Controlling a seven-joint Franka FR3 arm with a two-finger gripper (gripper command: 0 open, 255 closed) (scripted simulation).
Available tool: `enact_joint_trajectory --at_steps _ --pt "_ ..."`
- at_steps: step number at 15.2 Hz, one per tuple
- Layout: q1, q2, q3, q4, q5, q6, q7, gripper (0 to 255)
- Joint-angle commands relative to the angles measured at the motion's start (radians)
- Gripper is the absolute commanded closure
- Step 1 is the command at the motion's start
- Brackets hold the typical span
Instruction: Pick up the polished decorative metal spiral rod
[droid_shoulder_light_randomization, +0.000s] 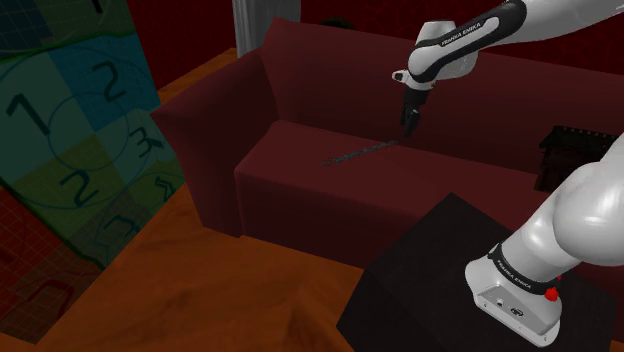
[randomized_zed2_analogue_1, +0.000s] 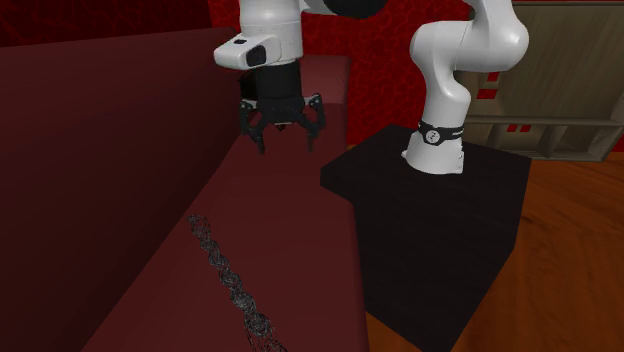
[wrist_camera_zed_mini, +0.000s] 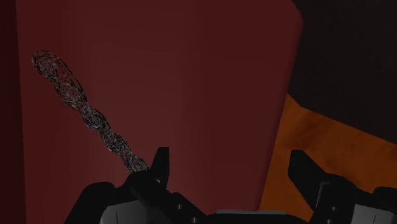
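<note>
In the shoulder view the gripper (droid_shoulder_light_randomization: 409, 128) hangs above the seat of the dark red sofa (droid_shoulder_light_randomization: 330, 185), over the end of the spiral rod (droid_shoulder_light_randomization: 358, 152) that lies nearer the arm. The rod rests flat on the cushion, running slantwise across the seat, with one end close to the backrest and the other nearer the front edge. From this angle the gap between fingertips and rod is hard to judge, though it looks as if they do not touch.

The second exterior view settles more. The claw is spread wide with nothing in it and stands clearly above the cushion. The rod lies slantwise across the seat, apart from the fingers, and the black stand (randomized_zed2_analogue_1: 430, 210) sits just beside the seat's front edge.

In the wrist view the rod's near end sits by the tip of one finger, just outside the gap rather than between the two. The rest of it stretches away across the cushion, and orange floor (wrist_camera_zed_mini: 299, 130) shows past the seat's edge.

So only the approach looks done. Centring the open fingers over the rod, lowering, closing and lifting all appear to remain.
</note>
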Motion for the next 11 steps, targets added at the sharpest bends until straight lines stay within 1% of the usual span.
enact_joint_trajectory --at_steps 1,6,11 --pt "-0.008 0.093 0.0 0.055 0.035 0.027 -0.095 0" --pt "-0.052 0.307 0.041 0.211 0.102 0.064 -0.28 0" --pt "-0.102 0.51 0.096 0.395 0.127 0.075 -0.422 0"
